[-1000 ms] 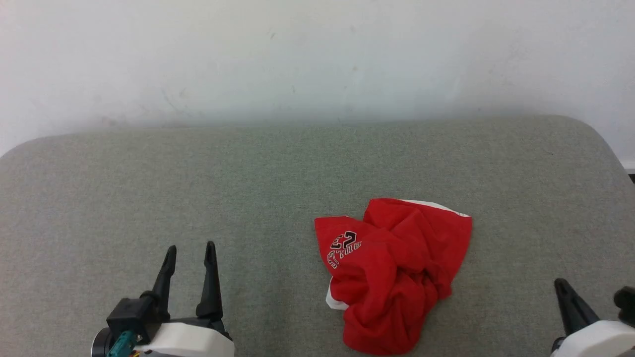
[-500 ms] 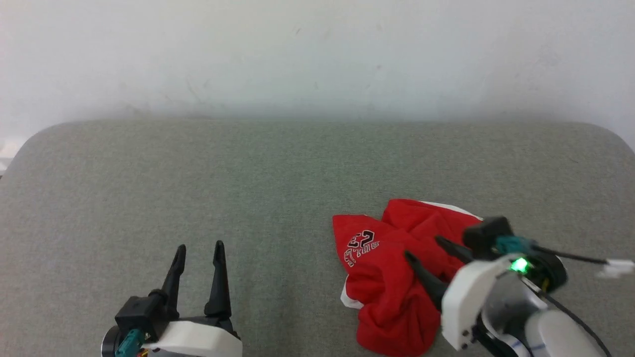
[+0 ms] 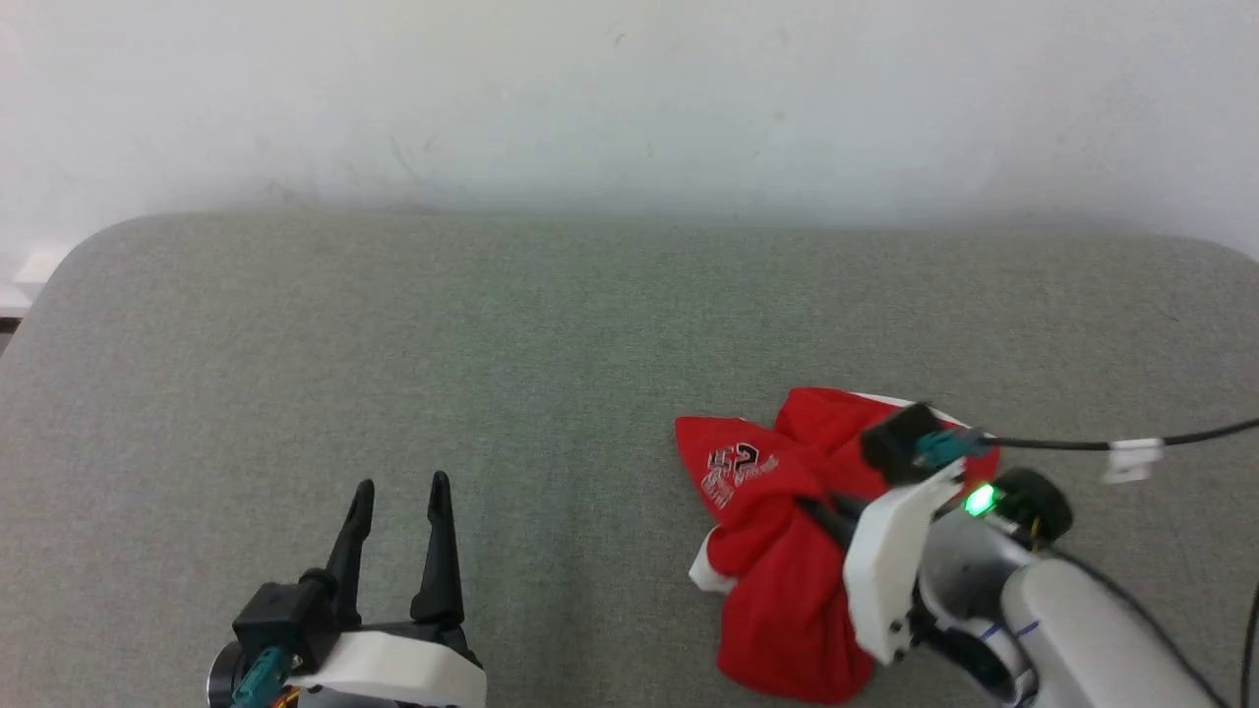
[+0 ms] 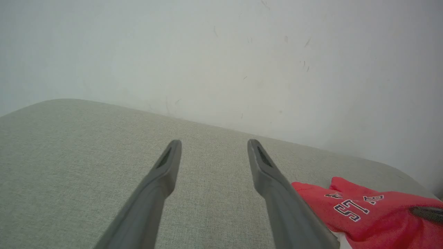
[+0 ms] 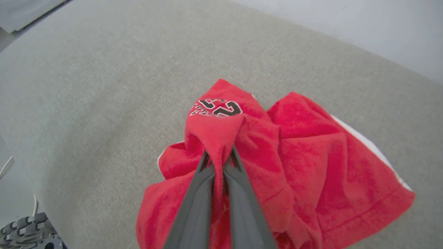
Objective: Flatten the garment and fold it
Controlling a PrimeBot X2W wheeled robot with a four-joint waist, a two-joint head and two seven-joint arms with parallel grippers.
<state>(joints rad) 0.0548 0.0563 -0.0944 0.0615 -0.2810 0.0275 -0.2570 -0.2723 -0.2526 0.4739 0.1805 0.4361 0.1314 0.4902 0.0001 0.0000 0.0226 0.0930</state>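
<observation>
The garment (image 3: 777,551), red shorts with white trim and a "23" print, lies crumpled on the grey cushion (image 3: 492,393) at the lower right. My right gripper (image 3: 821,513) is shut on a fold of the garment (image 5: 297,162) just below the print; the right wrist view has its fingers (image 5: 193,207) pinching a raised ridge of red fabric. My left gripper (image 3: 398,490) stands open at the lower left, well apart from the shorts. In the left wrist view its fingers (image 4: 162,173) are spread over bare cushion, with the garment (image 4: 373,211) at the lower right.
A pale wall (image 3: 629,98) rises behind the cushion. A dark cable (image 3: 1111,444) with a white tag runs from my right wrist towards the right edge. The cushion's rounded left corner (image 3: 59,275) meets the floor.
My right arm came in from the lower right over the shorts and its gripper shut on a fold. The head camera shifted a little. The left gripper stayed put.
</observation>
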